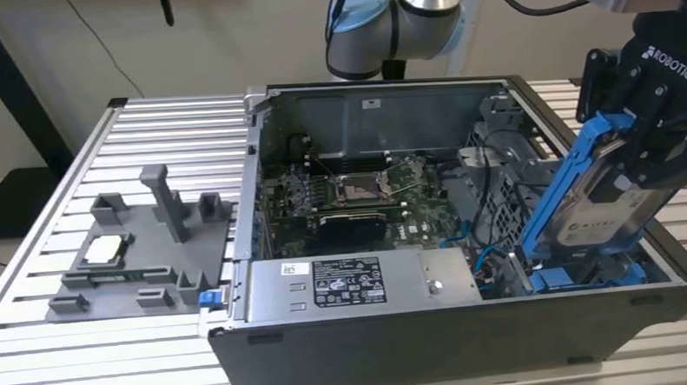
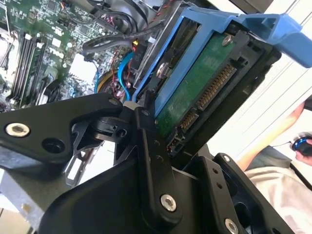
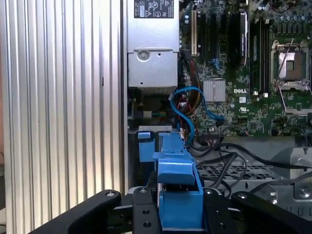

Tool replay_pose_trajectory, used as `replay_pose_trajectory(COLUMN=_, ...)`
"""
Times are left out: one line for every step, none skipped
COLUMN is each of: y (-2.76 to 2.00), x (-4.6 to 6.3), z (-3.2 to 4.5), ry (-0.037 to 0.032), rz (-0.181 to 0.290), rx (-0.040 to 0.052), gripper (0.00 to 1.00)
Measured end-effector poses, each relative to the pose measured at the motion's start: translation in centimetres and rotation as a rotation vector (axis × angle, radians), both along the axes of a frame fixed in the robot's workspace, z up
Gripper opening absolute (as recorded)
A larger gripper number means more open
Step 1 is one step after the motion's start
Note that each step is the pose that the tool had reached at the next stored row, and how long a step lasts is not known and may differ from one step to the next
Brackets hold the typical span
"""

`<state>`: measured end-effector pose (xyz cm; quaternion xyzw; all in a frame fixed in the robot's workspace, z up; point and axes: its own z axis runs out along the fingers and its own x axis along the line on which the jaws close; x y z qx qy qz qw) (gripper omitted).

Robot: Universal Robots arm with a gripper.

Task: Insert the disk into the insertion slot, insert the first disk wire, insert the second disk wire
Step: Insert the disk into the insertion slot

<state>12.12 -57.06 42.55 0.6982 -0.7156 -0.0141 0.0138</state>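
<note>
Gripper [image 1: 627,167] is clamped on the disk [image 1: 594,221], which is held tilted over the case's [image 1: 443,336] drive end, lower edge near the slot [image 3: 234,170]. Probably best squared to the slot walls before lowering. Slot mouth is hidden by the disk; which cables [image 3: 187,105] serve it cannot be told.

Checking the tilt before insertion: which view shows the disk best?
The exterior view: the disk hangs tilted in the gripper over the case, label and blue carrier visible. The second wrist view shows its green board and connector; the first wrist view, the carrier's blue edge.
</note>
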Motion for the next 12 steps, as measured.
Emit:
replay_pose_trajectory(y=0.00, x=0.0, z=-0.11, ry=0.0000, rz=0.000, rx=-0.0001, gripper=0.33)
replay_pose_trajectory(y=-0.01, x=0.1, z=-0.24, ry=0.0000, rz=0.000, rx=0.0000, gripper=0.33)
replay_pose_trajectory(y=-0.02, x=0.1, z=-0.39, ry=0.0000, rz=0.000, rx=0.0000, gripper=0.33)
replay_pose_trajectory(y=-0.04, x=0.1, z=-0.53, ry=0.0000, rz=0.000, rx=-0.0001, gripper=0.33)
replay_pose_trajectory(y=-0.05, x=0.1, z=-0.69, ry=0.0000, rz=0.000, rx=0.0000, gripper=0.33)
replay_pose_trajectory(y=-0.06, x=0.1, z=-0.84, ry=0.0000, rz=0.000, rx=-0.0001, gripper=0.33)
replay_pose_trajectory(y=-0.07, x=0.1, z=-1.00, ry=0.0000, rz=0.000, rx=-0.0001, gripper=0.33)
replay_pose_trajectory(y=-0.10, x=0.1, z=-1.15, ry=0.0000, rz=0.000, rx=-0.0001, gripper=0.33)
replay_pose_trajectory(y=-0.13, x=0.1, z=-1.30, ry=0.0000, rz=0.000, rx=-0.0001, gripper=0.33)
replay_pose_trajectory(y=-0.15, x=0.1, z=-1.46, ry=0.0000, rz=0.000, rx=0.0000, gripper=0.33)
replay_pose_trajectory(y=-0.16, x=0.1, z=-1.61, ry=0.0000, rz=0.000, rx=0.0000, gripper=0.33)
replay_pose_trajectory(y=-0.18, x=0.1, z=-1.75, ry=0.0000, rz=0.000, rx=0.0000, gripper=0.33)
